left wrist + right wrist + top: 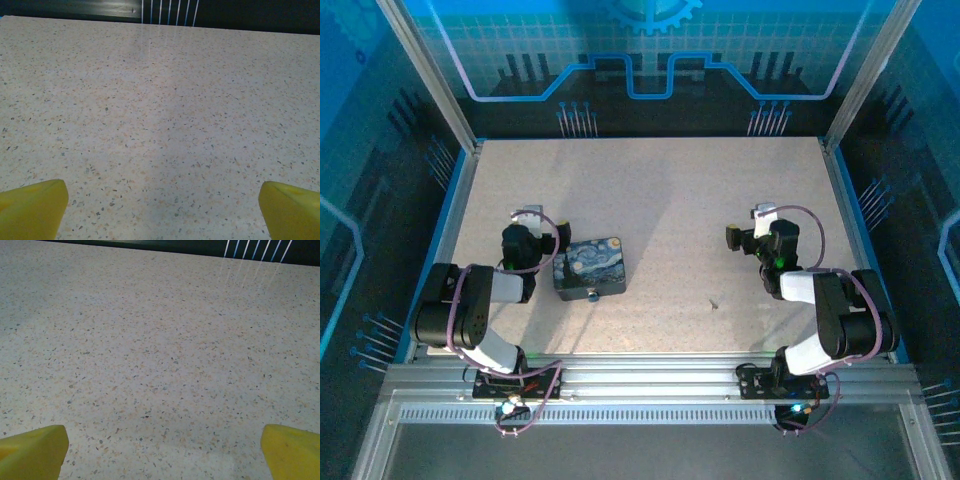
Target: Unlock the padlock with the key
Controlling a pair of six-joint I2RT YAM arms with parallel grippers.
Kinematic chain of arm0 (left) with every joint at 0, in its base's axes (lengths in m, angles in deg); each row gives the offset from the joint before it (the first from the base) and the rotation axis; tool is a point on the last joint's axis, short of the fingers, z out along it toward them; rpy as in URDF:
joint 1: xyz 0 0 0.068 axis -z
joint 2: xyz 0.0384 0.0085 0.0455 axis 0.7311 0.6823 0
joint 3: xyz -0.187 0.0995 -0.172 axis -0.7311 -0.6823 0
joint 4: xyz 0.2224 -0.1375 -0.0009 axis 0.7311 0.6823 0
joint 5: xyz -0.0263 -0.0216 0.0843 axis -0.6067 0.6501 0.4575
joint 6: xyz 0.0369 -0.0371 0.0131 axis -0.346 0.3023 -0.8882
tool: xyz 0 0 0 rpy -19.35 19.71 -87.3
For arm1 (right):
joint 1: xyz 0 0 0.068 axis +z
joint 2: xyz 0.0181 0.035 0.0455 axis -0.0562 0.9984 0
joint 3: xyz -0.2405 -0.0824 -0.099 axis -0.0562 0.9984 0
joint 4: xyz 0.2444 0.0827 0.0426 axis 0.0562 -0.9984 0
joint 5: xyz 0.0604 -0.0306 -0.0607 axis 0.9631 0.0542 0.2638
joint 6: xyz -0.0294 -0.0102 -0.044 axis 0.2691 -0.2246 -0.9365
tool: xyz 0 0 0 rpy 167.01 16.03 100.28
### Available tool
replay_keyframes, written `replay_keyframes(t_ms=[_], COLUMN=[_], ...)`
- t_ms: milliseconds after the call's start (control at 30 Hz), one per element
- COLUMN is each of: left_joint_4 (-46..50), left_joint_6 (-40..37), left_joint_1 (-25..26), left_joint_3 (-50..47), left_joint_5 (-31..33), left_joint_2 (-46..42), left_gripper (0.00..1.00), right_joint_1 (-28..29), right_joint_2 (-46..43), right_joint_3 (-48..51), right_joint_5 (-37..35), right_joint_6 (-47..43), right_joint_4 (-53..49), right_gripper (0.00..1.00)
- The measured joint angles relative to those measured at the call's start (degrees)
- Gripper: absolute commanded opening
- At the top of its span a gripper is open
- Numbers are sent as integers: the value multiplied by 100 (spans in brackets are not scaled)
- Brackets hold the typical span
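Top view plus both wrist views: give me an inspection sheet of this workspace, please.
Surface: pale speckled table, nothing spilled.
Job's things: padlock, a tiny dark thing at the near edge of the painted tin; key, a dark sliver lying alone between the tin and the right arm.
Clutter: nothing seen.
Grippers: left gripper and right gripper both open, empty, over bare table.
Cables: purple cables loop along each arm, clear of the job's things.
Surroundings: blue printed walls, metal rail at the near edge.
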Motion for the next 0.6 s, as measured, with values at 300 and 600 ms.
replay_keyframes(t_ms=[300, 600], left_joint_4=[212, 2500], left_joint_6=[0, 857], left_joint_1=[0, 0], left_joint_3=[-243, 715], left_joint_5=[9, 37], left_joint_2=[-761, -2444], left_gripper=[99, 99], right_joint_1=[0, 26], right_joint_2=[-748, -1694], right_joint_3=[-63, -946], right_joint_5=[-7, 354], right_joint_6=[17, 800], right_joint_4=[-654, -2592], right_gripper=[100, 100])
